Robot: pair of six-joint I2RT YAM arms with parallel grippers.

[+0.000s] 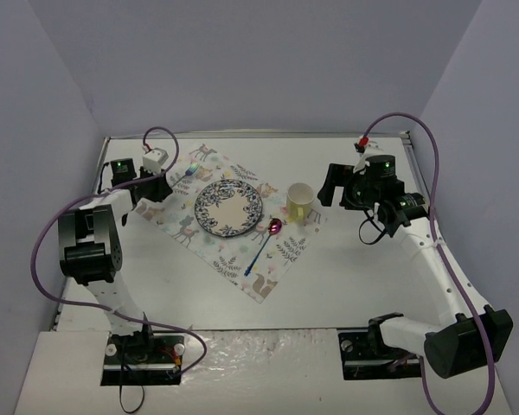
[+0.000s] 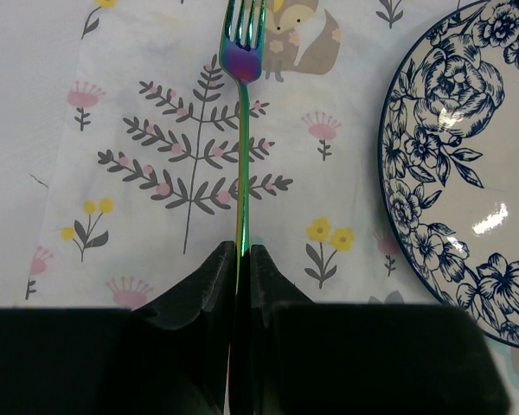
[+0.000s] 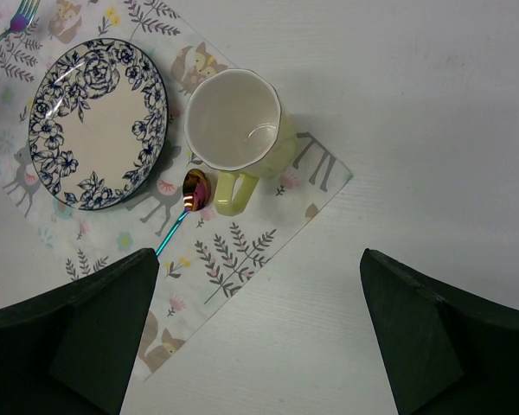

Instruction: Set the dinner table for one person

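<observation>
My left gripper (image 2: 240,251) is shut on the handle of an iridescent fork (image 2: 241,130), whose tines point away over the printed cloth (image 2: 156,104), left of the blue floral plate (image 2: 450,173). From above, the fork (image 1: 188,173) lies at the cloth's far left corner beside the left gripper (image 1: 167,183). The plate (image 1: 229,208) sits mid-cloth, with a yellow-green mug (image 1: 299,202) to its right and a rainbow spoon (image 1: 268,238) between them. My right gripper (image 3: 259,259) stands wide open above the white dinner table (image 3: 415,130), just off the cloth's right edge, holding nothing.
The cloth (image 1: 264,277) lies diagonally on the dinner table (image 1: 355,277). Purple walls close in the back and both sides. Both arm bases and their cables sit at the near edge. The mug (image 3: 238,121) is empty, its handle beside the spoon's bowl (image 3: 193,192).
</observation>
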